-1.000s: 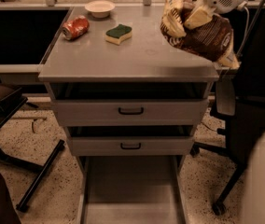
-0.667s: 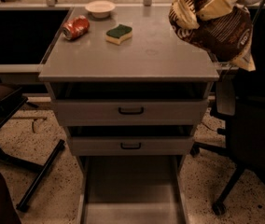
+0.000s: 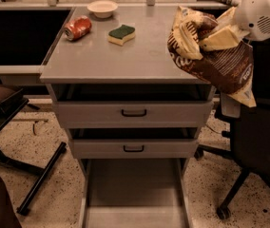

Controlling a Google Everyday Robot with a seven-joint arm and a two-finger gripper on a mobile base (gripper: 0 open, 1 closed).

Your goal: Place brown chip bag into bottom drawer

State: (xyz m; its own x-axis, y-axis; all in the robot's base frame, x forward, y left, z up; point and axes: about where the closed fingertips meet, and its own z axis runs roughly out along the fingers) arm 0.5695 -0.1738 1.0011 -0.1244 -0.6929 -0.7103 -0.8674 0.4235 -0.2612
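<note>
Grey metal cabinet [image 3: 135, 113] standing with its deep grey bottom drawer [image 3: 132, 189] pulled open, snack bag hanging in the air at upper right
A black office chair [image 3: 263, 141] is standing to the cabinet's right; the crinkled brown chip bag [image 3: 220, 65] is hanging over the right edge of the counter [image 3: 139, 56], well above the drawer, the gripper [image 3: 210, 36] jaws clamping its crumpled top; a green-and-yellow sponge [image 3: 121, 34], a red soda can [image 3: 77, 27] and a small white bowl [image 3: 102, 8] are sitting far left on the counter

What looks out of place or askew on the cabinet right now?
Only the red soda can, lying on its side at the left rear of the cabinet top. The gripper holds the brown chip bag, crumpled, at the top's right edge. Nothing looks spilled.
</note>
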